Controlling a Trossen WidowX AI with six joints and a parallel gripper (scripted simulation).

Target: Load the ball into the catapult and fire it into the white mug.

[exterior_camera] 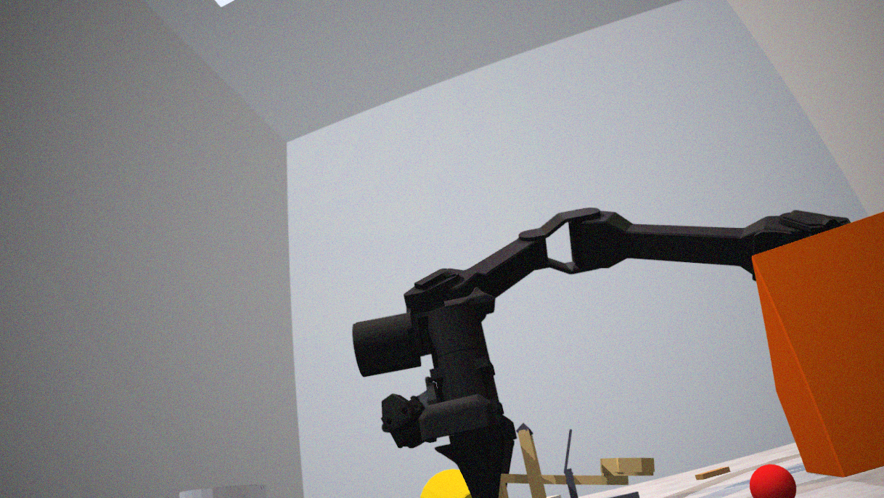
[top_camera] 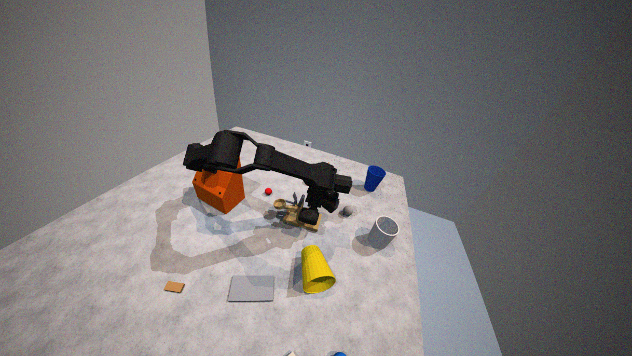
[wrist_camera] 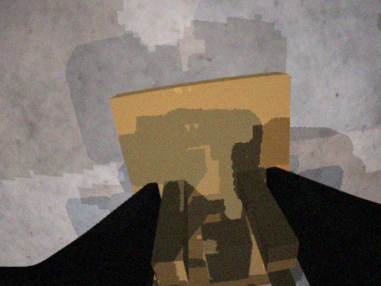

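Note:
The tan wooden catapult has its front end under my gripper. The gripper is shut on the catapult's frame, with the fingers against the outer sides of its two rails in the wrist view. The throwing cup points back toward the arm's base, and no ball shows in it. A red ball lies on the table between the catapult and the orange block. The white mug stands upright near the table's right edge, looking grey in shadow.
A grey ball lies beyond the gripper. A yellow cup, a blue cup, a grey plate and an orange tile are around. An orange block stands near the arm's base. A blue ball is cut off below.

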